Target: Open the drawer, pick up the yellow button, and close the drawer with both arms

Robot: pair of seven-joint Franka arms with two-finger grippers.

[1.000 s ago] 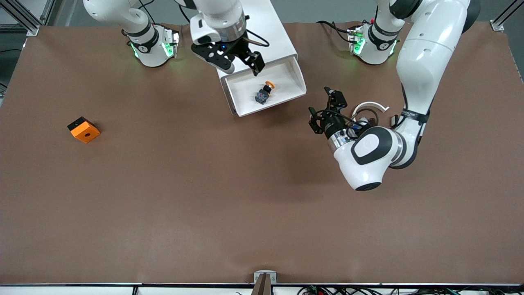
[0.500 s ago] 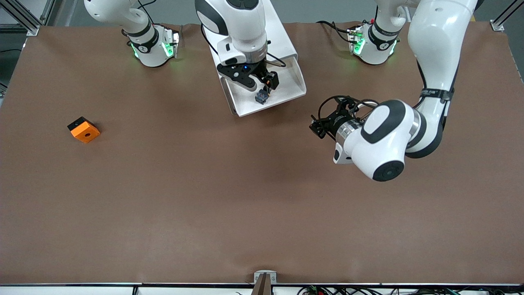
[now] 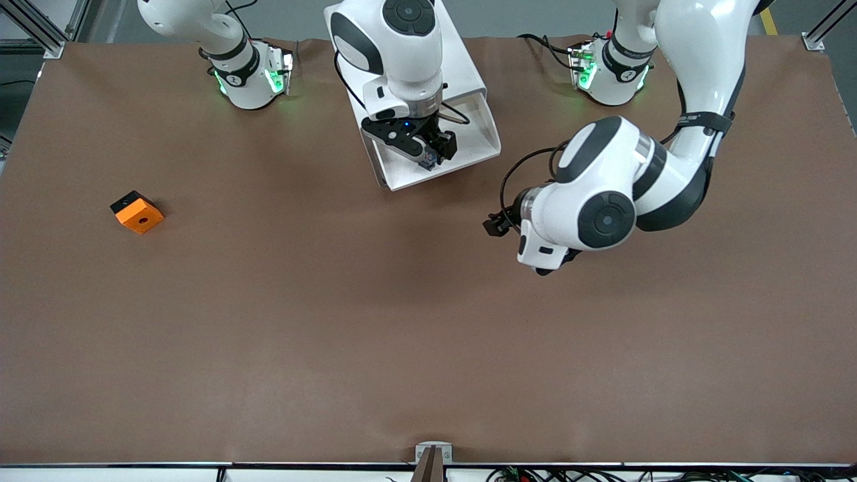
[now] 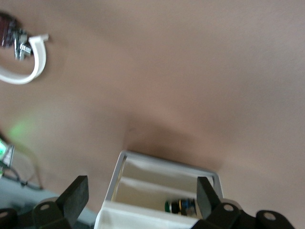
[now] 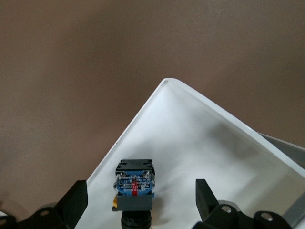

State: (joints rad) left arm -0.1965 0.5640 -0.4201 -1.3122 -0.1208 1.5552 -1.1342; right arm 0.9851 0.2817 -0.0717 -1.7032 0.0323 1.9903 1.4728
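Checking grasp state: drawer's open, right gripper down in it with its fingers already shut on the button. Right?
Not quite. The drawer is open and the right gripper is down in it, but its fingers stand open on either side of the button, not shut on it. The right wrist view shows it.

The right arm's end effector [image 3: 428, 144] is down inside the pulled-out drawer [image 3: 469, 150] of the white cabinet [image 3: 462, 60], its open fingers standing on either side of the button [image 3: 428, 158]. The left arm's end effector [image 3: 499, 224] hangs over bare table [image 3: 335, 335] near the drawer, largely hidden by its own wrist. An orange cube [image 3: 136, 211] lies well apart, toward the right arm's end of the table.
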